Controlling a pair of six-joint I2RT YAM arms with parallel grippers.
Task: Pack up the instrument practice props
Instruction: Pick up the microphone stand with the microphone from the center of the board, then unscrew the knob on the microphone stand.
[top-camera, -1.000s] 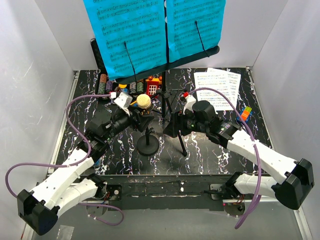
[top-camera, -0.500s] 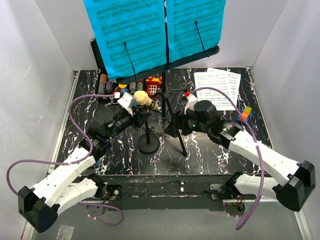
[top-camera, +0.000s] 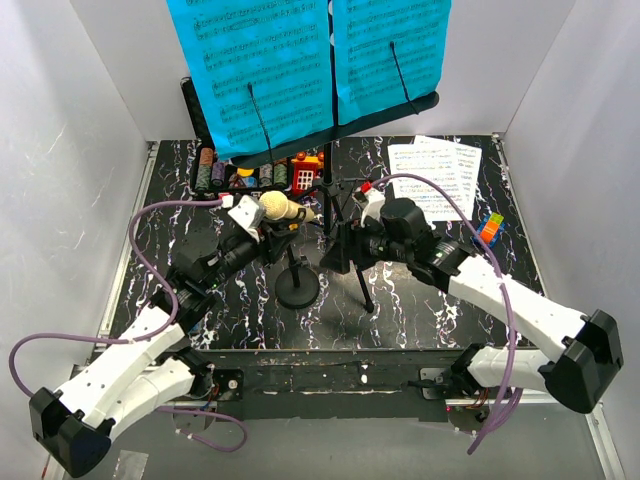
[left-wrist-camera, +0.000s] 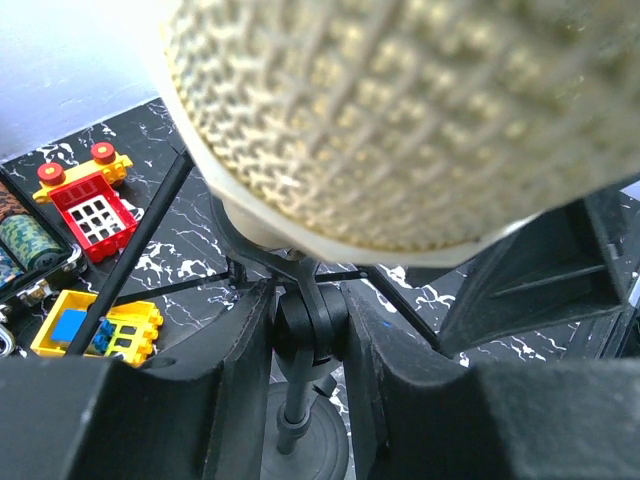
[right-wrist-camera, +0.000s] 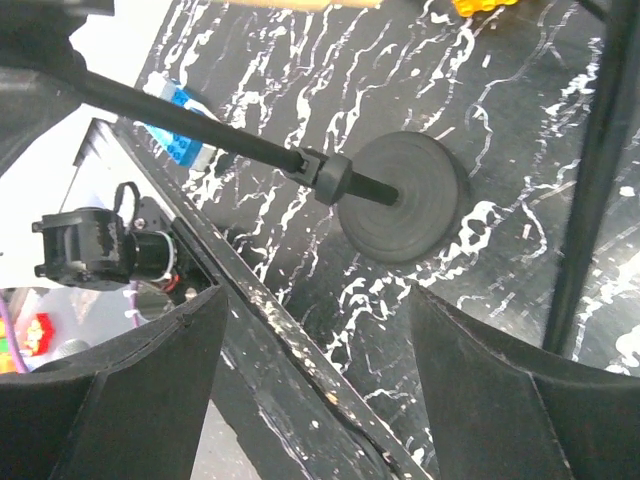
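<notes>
The black music stand (top-camera: 330, 190) stands at the back and carries blue sheet-music pages (top-camera: 265, 70) on its desk. The cream microphone (top-camera: 275, 208) sits tilted in the clip of the small black mic stand (top-camera: 297, 288). Its mesh head fills the top of the left wrist view (left-wrist-camera: 400, 120). My left gripper (left-wrist-camera: 310, 322) is shut on the mic stand's swivel joint just under the microphone; it also shows in the top view (top-camera: 283, 232). My right gripper (right-wrist-camera: 315, 350) is open and empty, beside the music stand's legs (top-camera: 337, 250), looking down at the mic stand's round base (right-wrist-camera: 403, 197).
A black case of poker chips (top-camera: 213, 166) and toy blocks (top-camera: 302, 166) lie behind the microphone. White sheet pages (top-camera: 435, 175) and a coloured cube (top-camera: 490, 228) lie at the right. A red block (left-wrist-camera: 92, 205) and a yellow block (left-wrist-camera: 100, 325) show at the left. White walls close in the sides.
The microphone has tipped over in its clip, its head swinging left and its body pointing right. My left gripper has stayed about where it was. My right arm has edged left.
</notes>
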